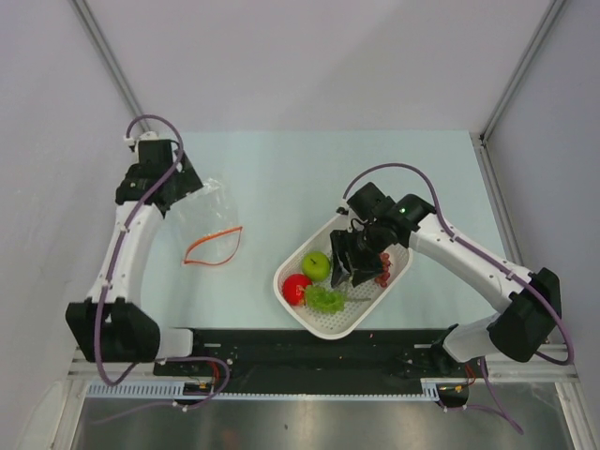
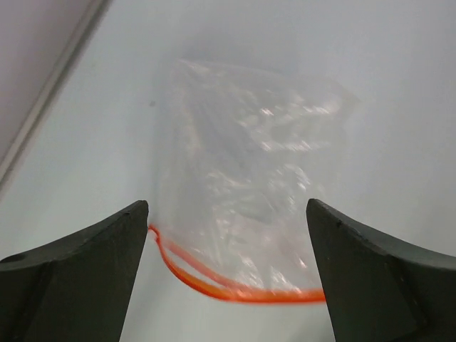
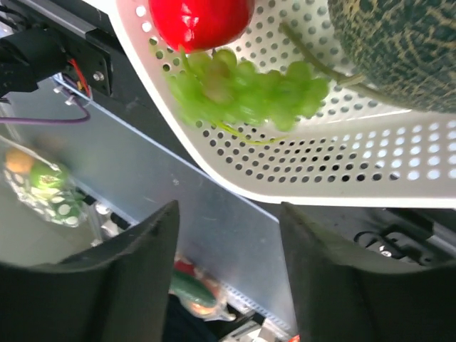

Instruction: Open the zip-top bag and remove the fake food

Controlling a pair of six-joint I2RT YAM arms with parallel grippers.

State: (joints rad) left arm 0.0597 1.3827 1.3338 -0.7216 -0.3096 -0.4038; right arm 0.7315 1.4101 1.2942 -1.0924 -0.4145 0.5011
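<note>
The clear zip-top bag [image 1: 212, 217] lies flat on the table at the left, its orange-red zip strip [image 1: 214, 247] parted in a loop. It looks empty in the left wrist view [image 2: 256, 171]. My left gripper [image 1: 190, 184] is open and empty just behind the bag [image 2: 226, 208]. The fake food sits in a white perforated basket [image 1: 361, 317]: green apple [image 1: 316, 265], red fruit [image 1: 296, 289], frilly green piece [image 1: 325, 300] and dark-red grapes [image 1: 384, 268]. My right gripper [image 1: 352, 261] hangs open and empty over the basket [image 3: 228, 214]. The red fruit [image 3: 199, 18] and green piece [image 3: 242, 92] show there.
A dark green netted round piece [image 3: 399, 50] fills the top right of the right wrist view. A black rail [image 1: 281, 342] runs along the table's near edge. Grey walls and metal posts [image 1: 108, 56] close in the back and sides. Bagged items [image 3: 43, 182] lie below the table edge.
</note>
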